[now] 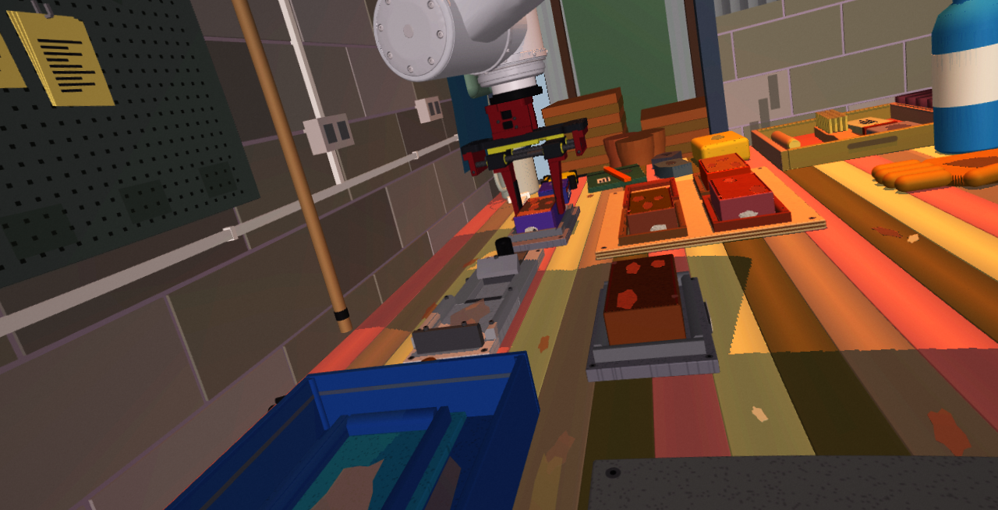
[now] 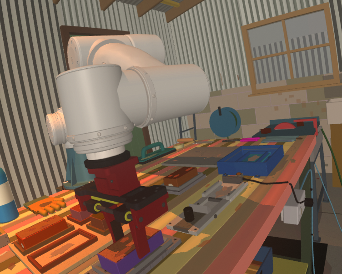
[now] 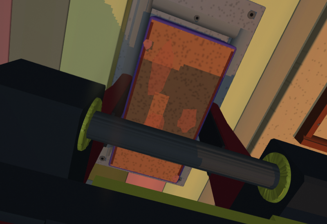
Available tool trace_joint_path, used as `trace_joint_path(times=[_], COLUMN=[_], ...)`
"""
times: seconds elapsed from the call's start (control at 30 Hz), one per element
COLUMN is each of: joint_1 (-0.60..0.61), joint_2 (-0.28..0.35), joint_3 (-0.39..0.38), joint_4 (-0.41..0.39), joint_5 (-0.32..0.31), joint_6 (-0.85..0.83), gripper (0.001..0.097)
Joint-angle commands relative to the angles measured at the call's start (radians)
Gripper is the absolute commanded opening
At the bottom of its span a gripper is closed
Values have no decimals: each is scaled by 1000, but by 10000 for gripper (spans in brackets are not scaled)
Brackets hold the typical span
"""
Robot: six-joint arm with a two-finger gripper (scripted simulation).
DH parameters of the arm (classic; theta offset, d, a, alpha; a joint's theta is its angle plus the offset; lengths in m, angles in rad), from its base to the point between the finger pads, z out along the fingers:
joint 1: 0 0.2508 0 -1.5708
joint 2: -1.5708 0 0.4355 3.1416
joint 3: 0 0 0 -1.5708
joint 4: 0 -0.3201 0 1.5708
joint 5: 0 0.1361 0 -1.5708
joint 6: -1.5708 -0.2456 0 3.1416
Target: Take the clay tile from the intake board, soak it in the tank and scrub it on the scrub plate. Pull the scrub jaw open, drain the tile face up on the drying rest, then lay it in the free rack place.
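Note:
The clay tile [image 3: 171,92], orange on top with purple sides, sits on the grey drying rest [image 2: 153,253] at the near end of the bench and is still gripped across its width by my gripper [image 2: 127,236]. Seen from the side camera, the tile [image 1: 536,214] lies face up under the red fingers [image 1: 534,193]. The scrub plate with its black-knobbed jaw [image 2: 189,213] lies just beyond. The blue tank [image 2: 250,159] stands further along.
The bench's red front edge [image 2: 253,212] runs close beside the rest. The wooden rack [image 1: 705,214] holds tiles in some places and one empty frame [image 2: 62,250]. Another tile sits on a grey intake board [image 1: 645,312].

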Motion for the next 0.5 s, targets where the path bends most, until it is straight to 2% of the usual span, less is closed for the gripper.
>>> trace_joint_path(times=[0.0, 0.23, 0.47], joint_1=[0, 0, 0], joint_2=[-1, -1, -1], joint_3=[1, 1, 1], joint_4=[0, 0, 0], joint_5=[0, 0, 0], joint_6=[0, 0, 0], gripper=[555, 685, 685])
